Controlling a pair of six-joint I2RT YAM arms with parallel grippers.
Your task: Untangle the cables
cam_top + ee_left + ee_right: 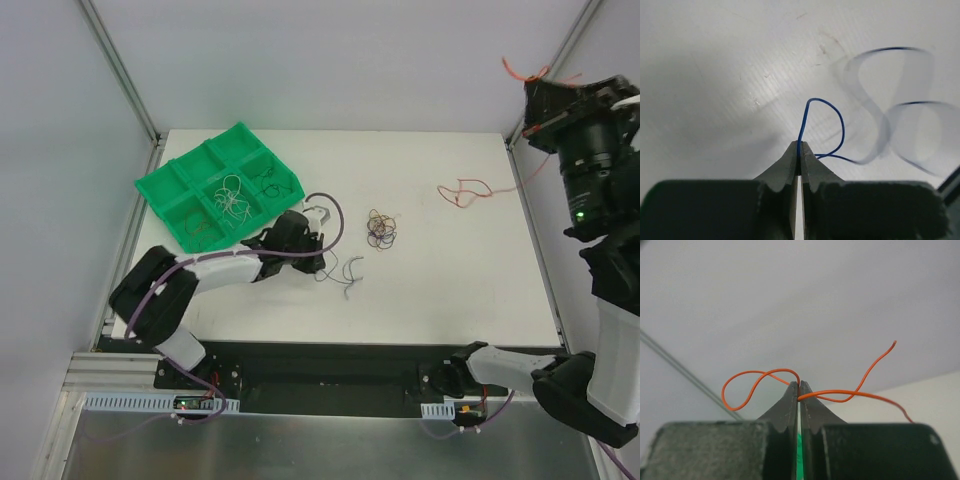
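Note:
My left gripper [322, 266] moves fast, low over the table and is shut on a thin blue cable [350, 270]. In the left wrist view the jaws [800, 146] pinch that blue cable [832, 107], and its far loops are blurred. A small tangled clump of brown, orange and black cables [381, 229] lies mid-table, just right of it. My right gripper [532, 88] is raised high at the far right, shut on an orange cable [520, 70]. The cable's tail hangs down to loops on the table [465, 191]. The right wrist view shows the orange cable [750, 375] pinched at the fingertips [799, 386].
A green compartment tray [160, 190] sits tilted at the table's back left. It holds white wires [232, 196], a dark wire [268, 181] and an orange-brown wire [205, 226] in separate compartments. Frame posts stand at the back corners.

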